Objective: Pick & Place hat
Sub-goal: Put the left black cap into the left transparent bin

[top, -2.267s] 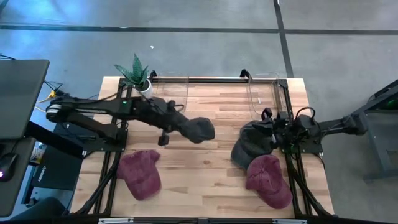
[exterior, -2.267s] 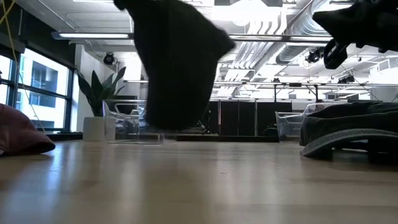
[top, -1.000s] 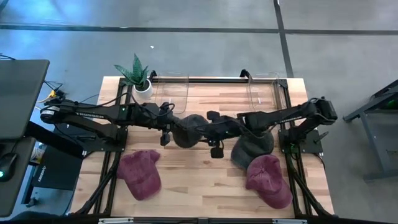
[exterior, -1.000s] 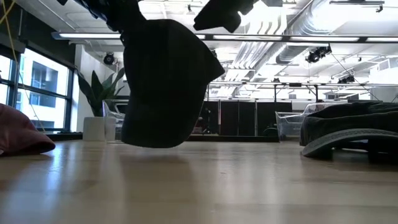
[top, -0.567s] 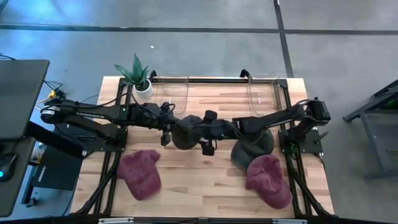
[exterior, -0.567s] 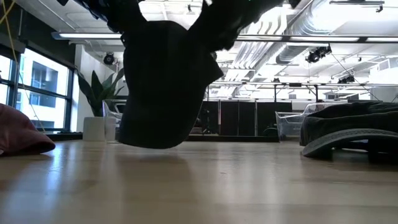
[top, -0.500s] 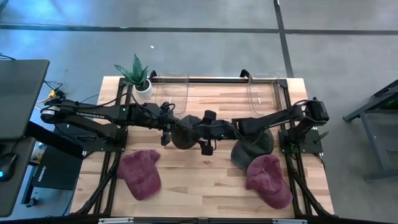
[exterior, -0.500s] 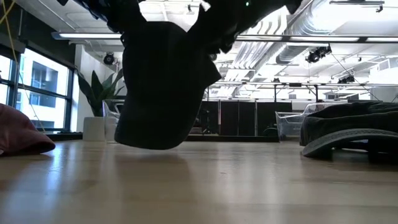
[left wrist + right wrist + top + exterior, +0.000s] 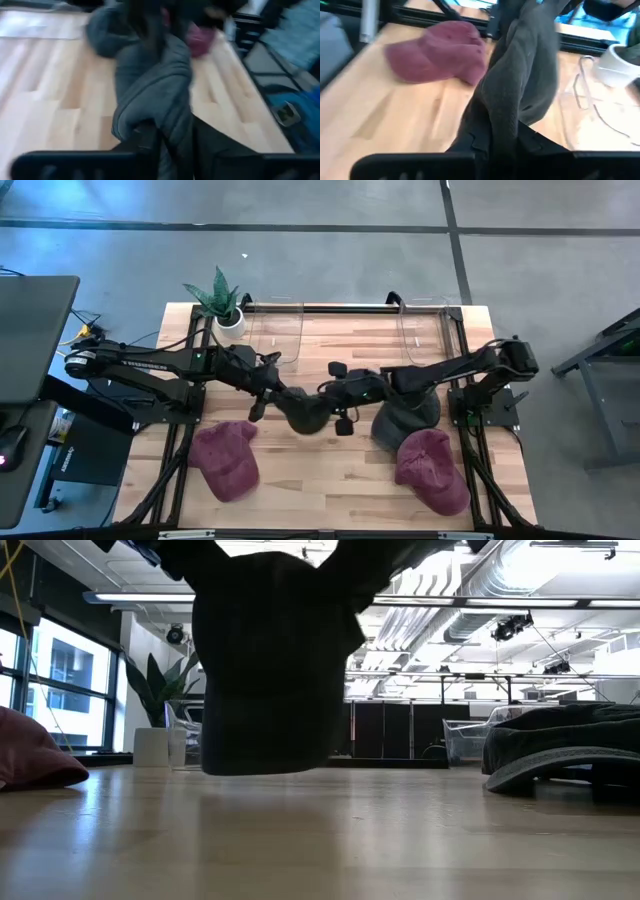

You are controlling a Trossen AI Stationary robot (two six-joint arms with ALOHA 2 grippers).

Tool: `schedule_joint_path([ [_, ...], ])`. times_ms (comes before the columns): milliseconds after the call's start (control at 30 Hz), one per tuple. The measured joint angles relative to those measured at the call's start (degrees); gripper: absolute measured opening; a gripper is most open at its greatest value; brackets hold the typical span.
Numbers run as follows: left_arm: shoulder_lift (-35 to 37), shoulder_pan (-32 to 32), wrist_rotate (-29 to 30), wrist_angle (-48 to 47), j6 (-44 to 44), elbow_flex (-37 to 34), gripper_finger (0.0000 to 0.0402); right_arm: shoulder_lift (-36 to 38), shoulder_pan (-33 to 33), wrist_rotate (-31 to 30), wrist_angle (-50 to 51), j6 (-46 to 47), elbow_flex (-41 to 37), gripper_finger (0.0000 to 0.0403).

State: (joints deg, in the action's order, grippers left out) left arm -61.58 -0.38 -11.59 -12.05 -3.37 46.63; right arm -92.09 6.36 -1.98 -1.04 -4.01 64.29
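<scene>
Both grippers were clamped on the same dark grey cap [image 9: 305, 411], held in the air over the middle of the wooden table [image 9: 330, 465]. The left gripper [image 9: 272, 392] pinched the cap's fabric from the left side, its fingers [image 9: 148, 141] closed on a fold of grey cloth in the left wrist view. The right gripper [image 9: 335, 394] gripped the cap from the opposite side, its fingers [image 9: 481, 135] likewise shut on a bunched ridge of the fabric. In the low view the cap [image 9: 268, 660] hung clear of the tabletop, a dark mass with its lower edge above the wood.

Both dark arms reached inward from the table's two sides and met at the cap near the centre. A second dark grey cap [image 9: 405, 418] lay on the table to the right, just beside the right arm, with a maroon cap [image 9: 432, 470] touching it toward the near right corner. Another maroon cap [image 9: 226, 460] lay on the near left part of the table, apart from the held cap; it also showed in the right wrist view [image 9: 438, 56]. A potted plant in a white pot [image 9: 222, 304] stood at the far left corner, with two clear plastic containers [image 9: 272, 323] along the far edge.
</scene>
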Motion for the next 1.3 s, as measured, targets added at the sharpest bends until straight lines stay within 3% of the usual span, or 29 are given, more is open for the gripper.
schedule_joint_path([
  [100, 0.0, 0.0, -4.5, 1.1, 4.4, 0.0, 0.0132, 2.7, -1.3, 7.9, 3.2, 1.8, 0.0, 0.0014],
  [233, -1.0, 0.0, -2.8, 5.6, 10.9, 0.0, 0.0196, 3.4, -2.3, 14.9, 3.4, 2.5, 0.0, 0.0013],
  [400, -5.4, 0.0, -3.2, 13.0, 14.4, 0.0, 0.0249, 3.4, -2.3, 15.3, 3.9, 2.5, 0.0, 0.0010],
  [533, -10.5, 0.0, -6.2, 12.8, 16.9, 0.0, 0.0260, 3.4, -2.3, 14.5, 3.8, 2.0, 0.0, 0.0008],
  [733, -16.0, -3.0, -17.6, 12.8, 19.9, 0.0, 0.0235, 4.1, -2.3, 15.0, 7.3, 2.5, 0.0, 0.0011],
  [833, -16.2, -5.4, -19.1, 10.9, 20.1, 0.0, 0.0205, 5.7, -2.3, 16.7, 10.2, 3.3, 0.0, 0.0005],
  [1067, -10.0, -9.7, -14.7, 8.7, 21.3, 0.1, 0.0128, 7.0, -2.2, 28.5, 11.4, 6.5, 0.0, 0.0016],
  [1300, -6.0, -10.1, -3.1, 8.5, 22.5, 0.0, 0.0101, 6.7, -2.2, 22.8, 10.3, 4.6, 0.0, 0.0006],
])
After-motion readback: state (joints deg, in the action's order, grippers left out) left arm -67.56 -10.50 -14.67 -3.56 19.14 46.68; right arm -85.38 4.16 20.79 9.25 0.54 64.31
